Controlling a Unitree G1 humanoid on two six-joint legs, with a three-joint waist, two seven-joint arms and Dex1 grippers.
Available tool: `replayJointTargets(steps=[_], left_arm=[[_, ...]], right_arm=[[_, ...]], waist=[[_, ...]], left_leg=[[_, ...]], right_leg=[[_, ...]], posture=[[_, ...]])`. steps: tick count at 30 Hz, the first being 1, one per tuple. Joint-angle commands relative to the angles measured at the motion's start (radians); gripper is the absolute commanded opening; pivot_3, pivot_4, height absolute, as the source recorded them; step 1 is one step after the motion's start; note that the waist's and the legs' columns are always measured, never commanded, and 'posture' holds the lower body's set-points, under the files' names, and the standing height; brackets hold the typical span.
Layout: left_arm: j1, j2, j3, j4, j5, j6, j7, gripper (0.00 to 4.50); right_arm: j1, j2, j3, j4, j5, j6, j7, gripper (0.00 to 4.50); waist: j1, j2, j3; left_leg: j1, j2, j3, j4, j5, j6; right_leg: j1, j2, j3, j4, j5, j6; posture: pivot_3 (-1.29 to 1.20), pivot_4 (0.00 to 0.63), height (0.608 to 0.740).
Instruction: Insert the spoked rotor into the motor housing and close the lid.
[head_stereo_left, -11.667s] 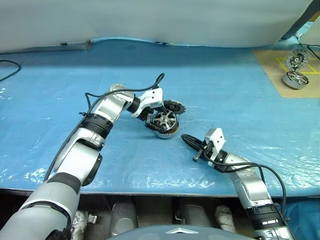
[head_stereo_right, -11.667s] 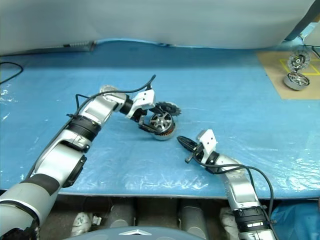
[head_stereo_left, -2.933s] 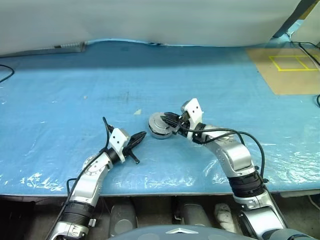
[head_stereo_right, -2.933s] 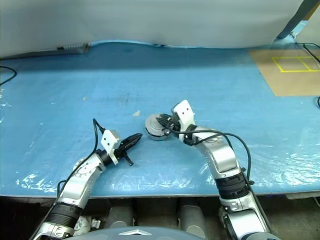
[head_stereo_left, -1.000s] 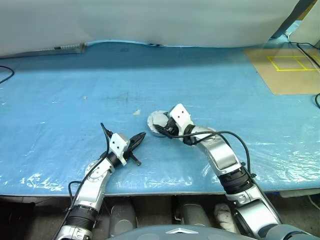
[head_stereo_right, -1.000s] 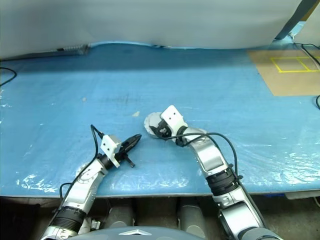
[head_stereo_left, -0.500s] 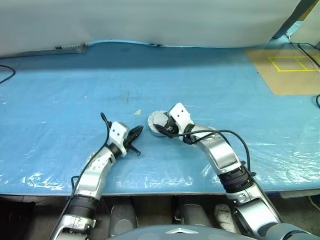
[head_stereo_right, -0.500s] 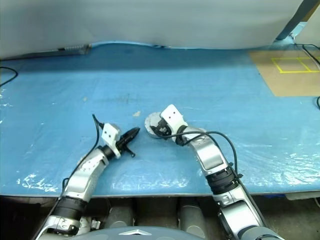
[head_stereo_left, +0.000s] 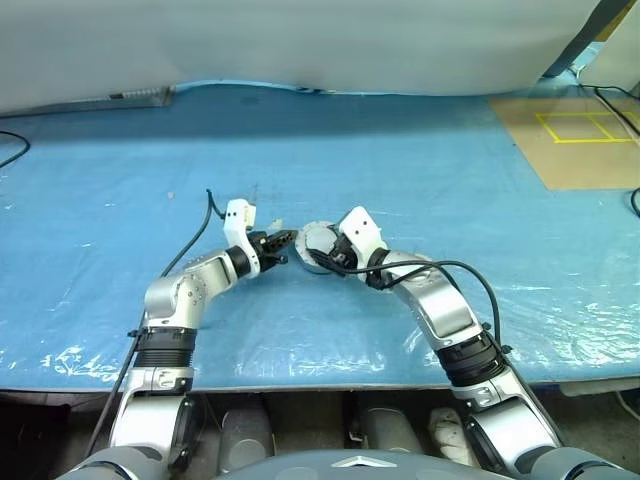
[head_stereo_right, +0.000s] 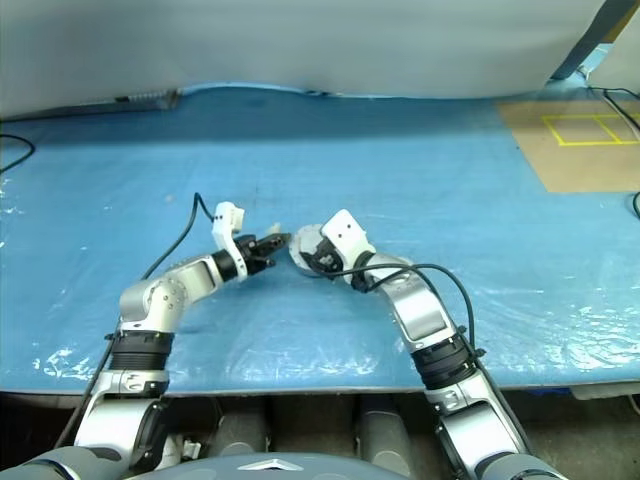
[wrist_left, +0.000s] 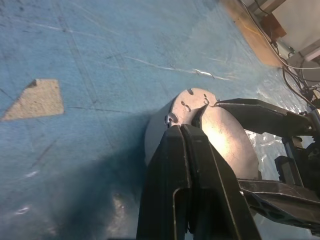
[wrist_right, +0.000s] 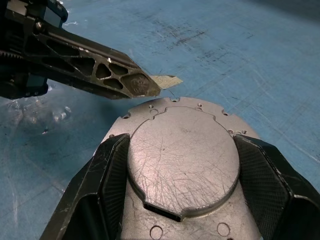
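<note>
No readable brand, label or writing showing anywhere.

Right gripper (wrist_right: 180, 165) clamping housing (wrist_right: 181, 150), jaws spread wide, one finger (wrist_right: 107, 180) pressing each side of its silver wall; plain scratched silver face turning toward wrist camera. Housing sitting between right jaws, resting on blue sheet (head_stereo_left: 420, 170).

Left gripper (head_stereo_left: 287, 240) pinched fully shut, holding nothing; tip hovering at housing rim, contact unclear. Paper scrap (wrist_left: 36, 98) lying on sheet beside left jaws.
</note>
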Motion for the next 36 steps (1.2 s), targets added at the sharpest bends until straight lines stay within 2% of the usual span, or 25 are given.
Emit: replayJointTargets(steps=[1,11,19,23,24,29,32,36], left_arm=[[-0.018,-0.003,-0.002,-0.015,-0.023,0.021,-0.018,0.0],[0.032,0.0,-0.049,-0.063,-0.011,0.078,-0.022,0.0],[-0.003,-0.028,-0.063,0.001,0.043,0.027,0.003,0.0],[-0.023,-0.047,-0.064,0.039,0.062,0.005,0.009,0.0],[-0.023,-0.049,-0.065,0.041,0.065,0.004,0.008,0.0],[-0.021,-0.048,-0.071,0.04,0.07,0.001,0.004,0.0],[-0.018,-0.043,-0.071,0.037,0.069,0.001,0.0,0.0],[-0.018,-0.038,-0.079,0.038,0.072,-0.002,-0.01,0.0]], right_arm=[[0.024,-0.006,0.011,0.062,-0.018,0.024,-0.007,2.95],[0.027,-0.007,0.016,0.061,-0.018,0.023,-0.002,2.95],[0.018,-0.015,0.009,0.068,-0.018,-0.018,0.014,2.95],[0.036,-0.022,-0.022,0.041,0.004,-0.011,0.015,4.36],[0.041,-0.022,-0.029,0.032,0.01,-0.01,0.018,4.46],[0.089,-0.025,-0.101,-0.094,0.096,0.041,0.045,4.46],[0.128,-0.035,-0.194,-0.216,0.231,0.134,0.085,4.46],[0.142,-0.035,-0.296,-0.266,0.33,0.218,0.06,4.46]], waist=[[0.0,0.0,0.0],[0.0,0.0,0.0],[0.002,0.0,0.0],[0.011,0.0,0.0],[0.012,0.0,0.0],[0.023,0.0,0.0],[0.027,0.0,0.0],[0.026,0.0,0.0]], left_leg=[[0.0,0.0,0.0,0.0,0.0,0.0],[0.0,0.0,0.0,-0.001,0.0,0.0],[0.002,0.0,-0.001,-0.001,0.0,0.0],[0.002,-0.001,-0.001,-0.001,0.0,0.001],[0.002,-0.001,-0.001,-0.001,0.0,0.001],[0.001,-0.001,-0.001,-0.003,0.0,0.0],[0.001,-0.001,-0.002,-0.006,0.0,0.0],[0.0,-0.002,-0.002,-0.008,0.0,0.0]], right_leg=[[0.0,0.0,0.0,0.0,0.0,0.0],[0.002,0.0,0.0,-0.001,0.0,0.0],[0.006,-0.001,-0.001,-0.003,-0.004,0.007],[0.008,-0.001,-0.001,-0.003,-0.005,0.009],[0.008,-0.002,-0.001,-0.003,-0.005,0.009],[0.008,-0.001,-0.001,-0.005,-0.005,0.007],[0.007,-0.001,-0.001,-0.007,-0.004,0.005],[0.007,-0.001,-0.001,-0.008,-0.004,0.005]], posture=[[0.0,0.15,0.74],[0.0,0.15,0.74],[0.0,0.15,0.74],[0.0,0.15,0.74],[0.0,0.15,0.74],[0.0,0.15,0.74],[0.0,0.15,0.74],[0.0,0.15,0.74]])
